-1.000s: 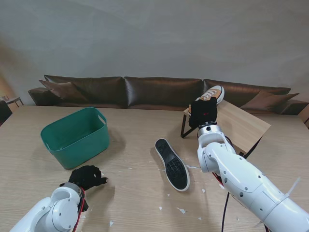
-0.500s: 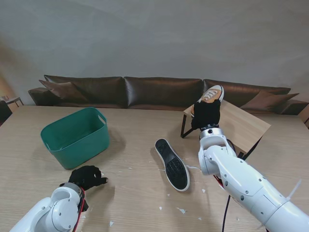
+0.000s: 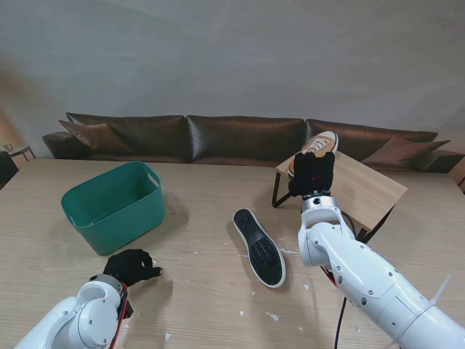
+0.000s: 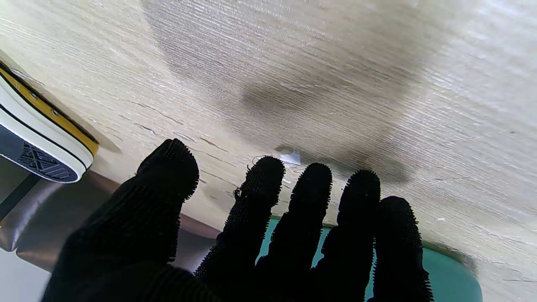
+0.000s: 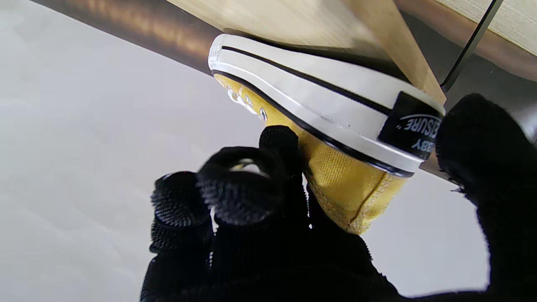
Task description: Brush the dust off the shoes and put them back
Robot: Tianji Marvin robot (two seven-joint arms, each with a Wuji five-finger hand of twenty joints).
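Now lowered slightly on the small sloped wooden rack point(image 3: 363, 185), yellow canvas sneaker point(image 3: 317, 145) gripped at heel by right hand point(image 3: 311, 174), suggesting placement nearly done; left hand point(image 3: 131, 265) spread, empty.

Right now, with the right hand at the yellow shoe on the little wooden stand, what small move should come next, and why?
Probably ease the right hand down until the yellow shoe sits flat on the wooden stand, then let go. Its fingers are curled on the heel, and the sole looks close to the board. The other shoe lies sole-up on the table.
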